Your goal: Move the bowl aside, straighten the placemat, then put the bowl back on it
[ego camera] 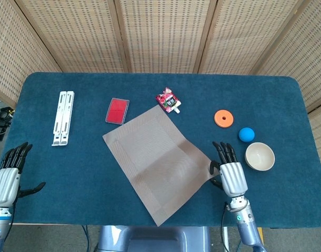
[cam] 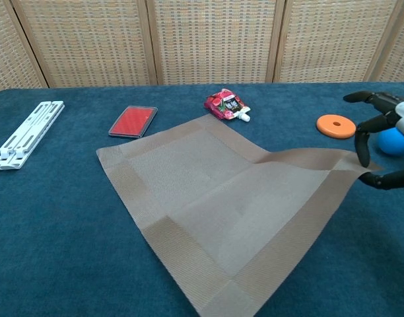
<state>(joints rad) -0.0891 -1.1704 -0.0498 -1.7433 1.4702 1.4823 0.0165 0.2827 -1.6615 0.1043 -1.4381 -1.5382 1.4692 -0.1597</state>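
- Looking down at the blue desk [ego camera: 286, 105], we see the brown placemat [ego camera: 158, 160] lying crooked, turned like a diamond.
- Our right robot hand [ego camera: 229, 170] pinches the placemat's right corner between thumb and fingers. In the chest view that corner is lifted a little and the mat ripples near the hand [cam: 387, 142].
- The cream bowl [ego camera: 259, 156] sits off the placemat, just to the right of our right robot hand, with nothing touching it.
- Our left robot hand [ego camera: 7, 176] is at the desk's left front edge, holding nothing, fingers straight and a little apart.
- A blue ball [ego camera: 246, 134] is just behind the bowl, and an orange ring [ego camera: 223, 118] lies near the ball.
- A red flat case [ego camera: 117, 110] lies just behind the placemat. A red pouch [ego camera: 168, 101] is near its back corner.
- A white folding stand [ego camera: 63, 117] lies far to the left.
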